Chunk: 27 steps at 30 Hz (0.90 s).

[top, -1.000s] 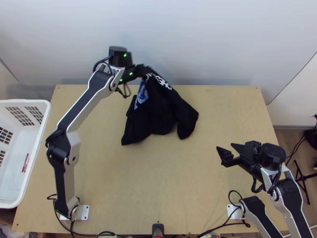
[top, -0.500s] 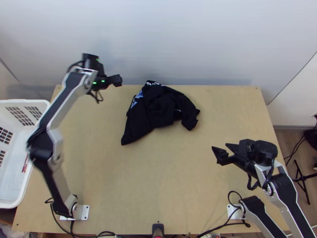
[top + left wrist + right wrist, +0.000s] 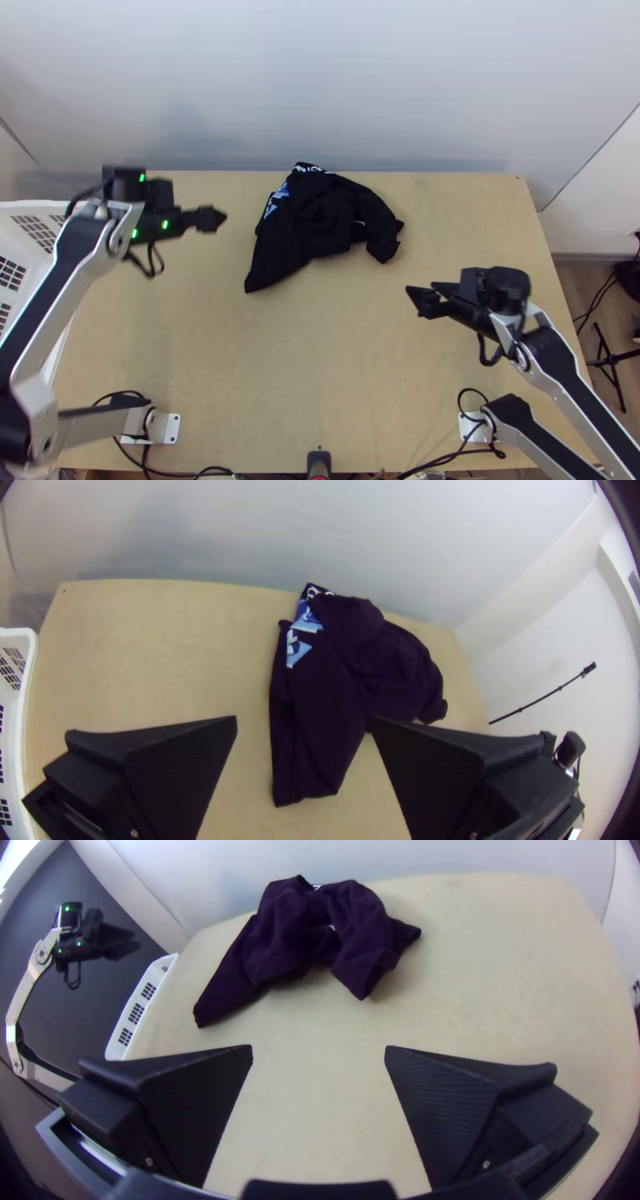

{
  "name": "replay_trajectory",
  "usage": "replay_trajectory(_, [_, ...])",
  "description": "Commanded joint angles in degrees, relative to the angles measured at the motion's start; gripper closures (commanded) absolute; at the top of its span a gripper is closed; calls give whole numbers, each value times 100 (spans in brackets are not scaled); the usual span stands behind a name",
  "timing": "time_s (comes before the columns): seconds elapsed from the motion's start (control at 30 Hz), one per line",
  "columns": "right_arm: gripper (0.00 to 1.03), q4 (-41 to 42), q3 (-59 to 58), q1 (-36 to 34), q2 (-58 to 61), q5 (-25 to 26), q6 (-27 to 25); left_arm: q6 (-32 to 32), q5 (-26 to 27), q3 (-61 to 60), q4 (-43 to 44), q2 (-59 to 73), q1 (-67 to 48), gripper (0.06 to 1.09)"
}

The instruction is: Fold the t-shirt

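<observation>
The black t-shirt [image 3: 320, 216] lies bunched at the table's far edge in the top view, white lettering and a blue print showing on its left part. Left of it, above the table, is my left gripper [image 3: 214, 218]. My right gripper [image 3: 424, 301] stands to the shirt's lower right, apart from it. In the left wrist view my left gripper [image 3: 304, 720] is open, with the shirt [image 3: 327, 687] beyond its fingers. My right gripper [image 3: 319, 1048], open and holding nothing, faces the shirt [image 3: 300, 940] in the right wrist view.
A white basket [image 3: 62, 352] stands at the table's left edge, partly under the left arm. The wooden table [image 3: 320, 360] ends at a pale wall [image 3: 360, 88] at the back. Cables lie by both arm bases.
My left gripper has let go of the shirt and moved left and down the picture. The shirt has dropped into a lower heap. My right gripper has shifted left and slightly up the picture.
</observation>
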Motion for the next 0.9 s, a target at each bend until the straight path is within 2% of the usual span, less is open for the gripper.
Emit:
replay_trajectory(0.0, [10,486,217,452,967,-251,672,354,42,-1572,125,-1296,78,10])
replay_trajectory(0.1, [10,653,446,663,1433,-427,900,354,51,-1774,108,-1586,140,10])
replay_trajectory(0.27, [10,1066,666,865,2215,-435,962,310,51,-2134,108,-1938,149,10])
replay_trajectory(0.6, [10,2253,1140,944,3709,-233,1225,125,59,-2996,-15,-2544,685,10])
replay_trajectory(0.87, [11,2411,2002,900,4632,-224,1278,2,51,-3233,-103,-3159,896,10])
